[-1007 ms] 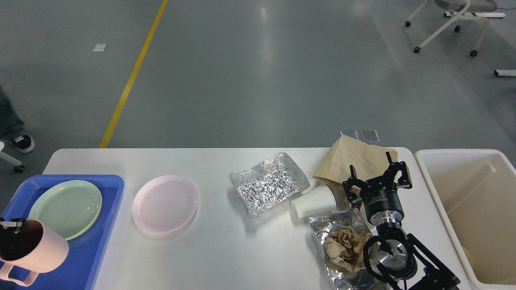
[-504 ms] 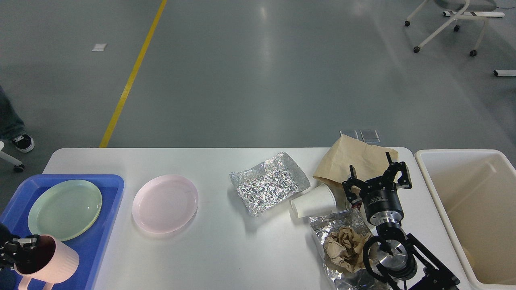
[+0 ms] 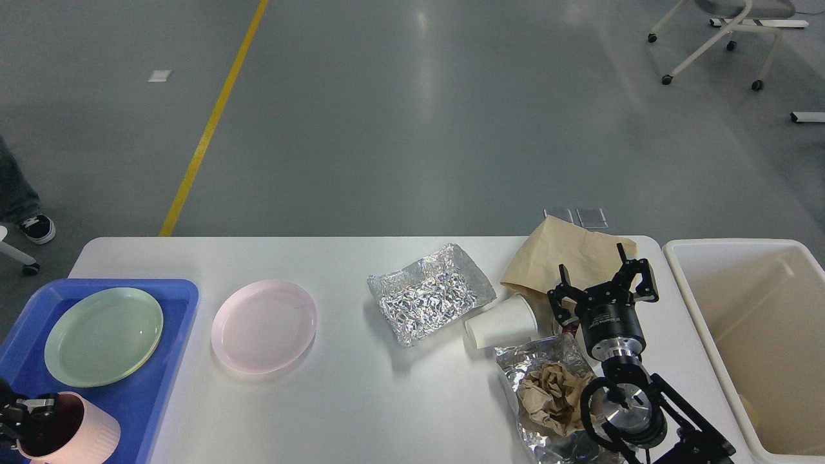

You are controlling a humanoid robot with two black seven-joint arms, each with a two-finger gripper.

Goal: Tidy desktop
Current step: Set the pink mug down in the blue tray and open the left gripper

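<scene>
The white desktop [image 3: 361, 399] holds a pink plate [image 3: 264, 326], a flat foil sheet [image 3: 430, 300], a tipped white paper cup [image 3: 501, 322], a brown paper bag [image 3: 567, 263] and a second foil sheet [image 3: 548, 438] with crumpled brown paper [image 3: 548, 396] on it. My right gripper [image 3: 606, 278] is open and empty above the brown bag, right of the cup. My left gripper [image 3: 29, 412] is at the lower left edge, shut on the rim of a pink mug [image 3: 71, 435] over the blue tray [image 3: 164, 374].
A green plate [image 3: 103, 335] lies in the blue tray. A cream plastic bin [image 3: 683, 270] stands off the table's right end. A chair on wheels [image 3: 722, 38] stands on the grey floor far right.
My left gripper has lowered the pink mug toward the near end of the blue tray. The right arm has not moved.
</scene>
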